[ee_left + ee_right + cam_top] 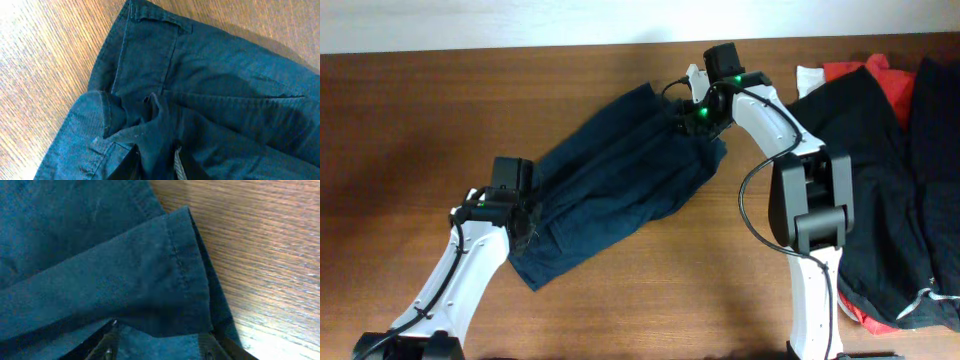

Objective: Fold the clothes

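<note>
From up top I see the navy shorts (620, 175) lying aslant across the middle of the wooden table (400, 120), with one end near my left gripper (525, 215) and the other under my right gripper (705, 125). The cloth is dark, denim-like and creased in long folds. In the left wrist view the waistband (150, 20) with its stitched edge shows, and below it the fabric bunches up (a tight little ruck) between the left gripper's fingers (127, 167), which are pinched together on it. In the right wrist view a hemmed leg edge (180, 265) drapes over the right gripper's fingers (107, 347), which stand well apart. The pile of other clothes (880, 150), black, red and white, sits at the table's right side, apart from the shorts.
</note>
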